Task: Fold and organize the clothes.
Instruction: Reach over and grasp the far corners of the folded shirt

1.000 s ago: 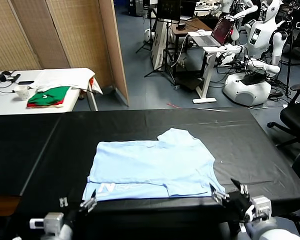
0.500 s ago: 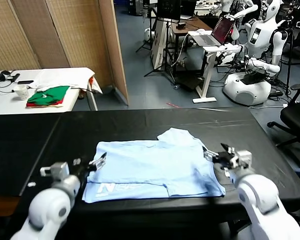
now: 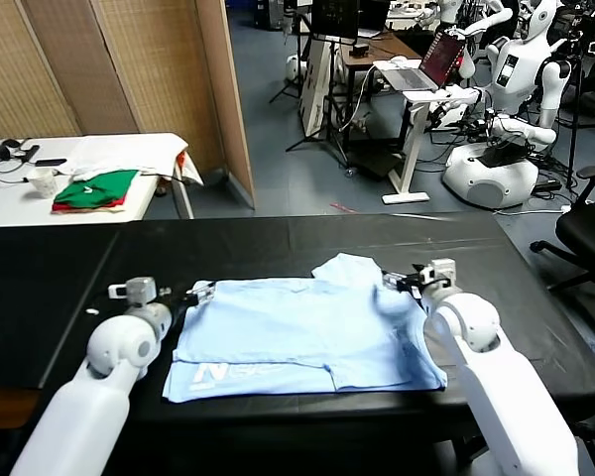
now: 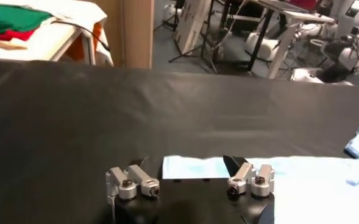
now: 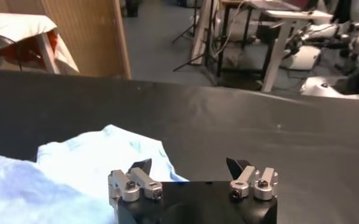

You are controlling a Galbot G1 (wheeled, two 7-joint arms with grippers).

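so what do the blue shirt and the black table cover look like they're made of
Blue shirt: looks like soft matte knit cotton; it lies limp with gentle wrinkles and hemmed edges. Black table cover: seemingly a thin sheet, perhaps plastic or coated fabric; faint sheen and long creases show, but the look leaves it open.

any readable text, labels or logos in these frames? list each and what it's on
"N": large white letter on the blue T-shirt, at its near left corner. The smaller white lettering that follows it is too blurred to read.
Laptop on the far desk: screen shows content, too small to read.
Neither wrist view shows any text: no markings legible on the left gripper or the right gripper.
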